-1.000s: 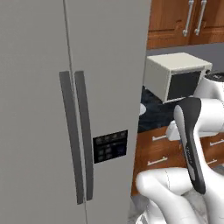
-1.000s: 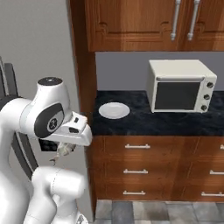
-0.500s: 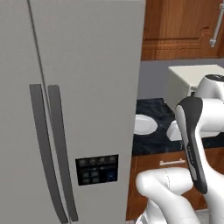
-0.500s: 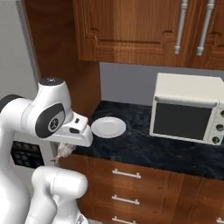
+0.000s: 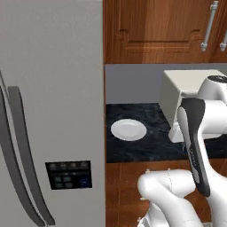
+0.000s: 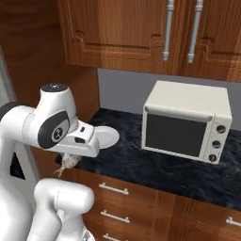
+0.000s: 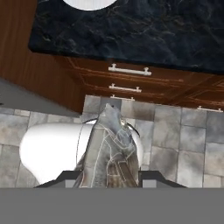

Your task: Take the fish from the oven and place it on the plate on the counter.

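Base has swung in closer — the plate on the counter now looms nearer, and the gripper is clamped on the fish, ready for delivery.

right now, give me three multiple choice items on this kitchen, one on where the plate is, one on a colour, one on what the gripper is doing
1. Where is the plate?
A. on the black counter, left of the toaster oven
B. on the floor
C. on top of the toaster oven

2. What colour is the toaster oven's casing?
A. red
B. cream white
C. blue

3. What is the state of the gripper?
A. wide open and empty
B. closed on the plate
C. closed on the grey fish

Answers: 1 A, the left base view shows it lying on the dark stone. 2 B, its pale body shows in the right base view. 3 C, the hand view shows the fish between the finger tips.
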